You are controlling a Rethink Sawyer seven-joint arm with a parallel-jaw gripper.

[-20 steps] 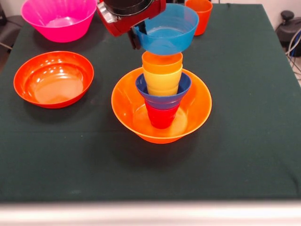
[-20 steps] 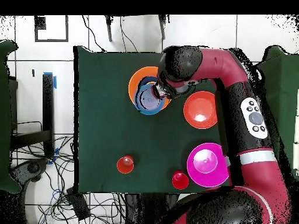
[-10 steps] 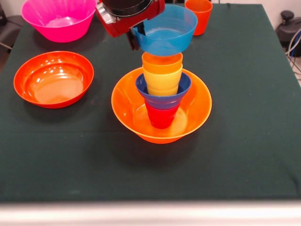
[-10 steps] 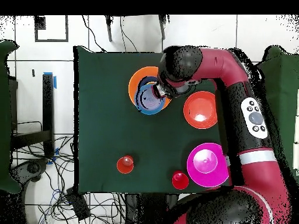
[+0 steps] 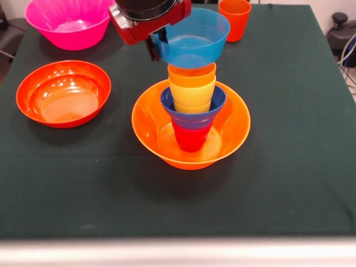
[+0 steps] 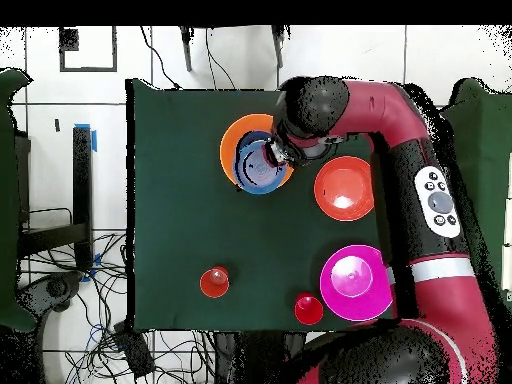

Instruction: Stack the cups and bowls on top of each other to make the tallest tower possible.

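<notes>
My gripper is shut on the left rim of the light blue bowl and holds it upright right over the tower. The tower stands in the big yellow-orange bowl: a red cup, the small dark blue bowl, a yellow cup and an orange-yellow cup on top. I cannot tell if the blue bowl touches the top cup. In the overhead view the gripper and the light blue bowl cover most of the tower, and only the yellow-orange bowl's rim and part of the dark blue bowl show.
The wide orange-red bowl sits at the left and the big pink bowl at the back left. An orange cup stands at the back right. The overhead view shows two loose cups near the robot's base.
The gripper and the light blue bowl have shifted slightly to the left in the front view. The tower and the other bowls have not moved.
</notes>
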